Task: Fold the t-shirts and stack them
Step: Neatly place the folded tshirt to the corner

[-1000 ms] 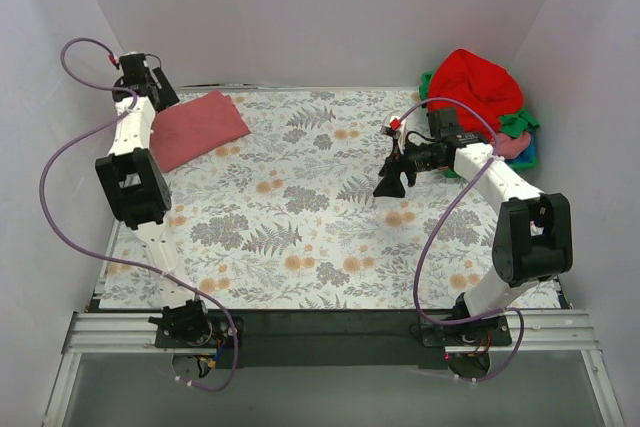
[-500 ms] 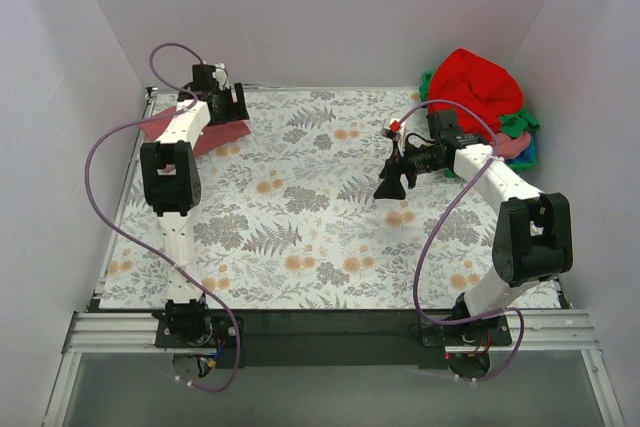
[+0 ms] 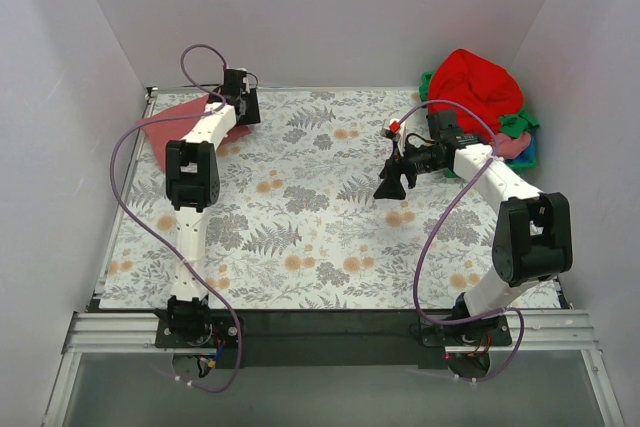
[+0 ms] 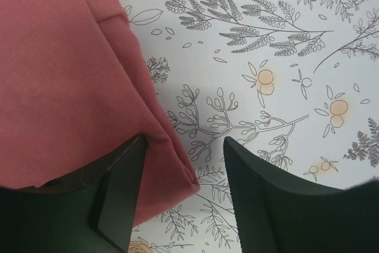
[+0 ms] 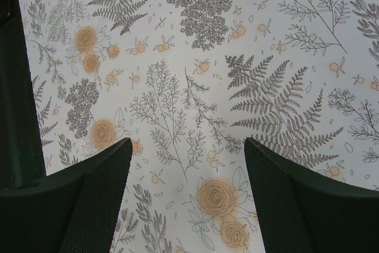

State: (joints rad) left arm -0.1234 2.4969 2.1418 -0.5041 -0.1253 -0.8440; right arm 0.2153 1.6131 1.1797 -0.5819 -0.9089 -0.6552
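Note:
A folded dusty rose-pink t-shirt point(image 3: 165, 125) lies at the far left corner of the table. My left gripper point(image 3: 243, 107) hovers at its right end. In the left wrist view the gripper point(image 4: 183, 191) is open, with one finger over the shirt point(image 4: 65, 87) and its corner between the jaws. A heap of t-shirts sits in the basket at the far right, with a bright red one point(image 3: 485, 82) on top, and green point(image 3: 518, 123) and pink point(image 3: 512, 145) ones below. My right gripper point(image 3: 392, 185) is open and empty above the floral table point(image 5: 195, 75).
The green plastic basket point(image 3: 430, 82) stands at the far right corner against the wall. White walls close in the table on three sides. A floral cloth point(image 3: 320, 227) covers the table top.
My left arm has swung right from the far left corner to the right end of the rose-pink shirt. The shirt now lies more bunched toward the corner. The right arm has not moved.

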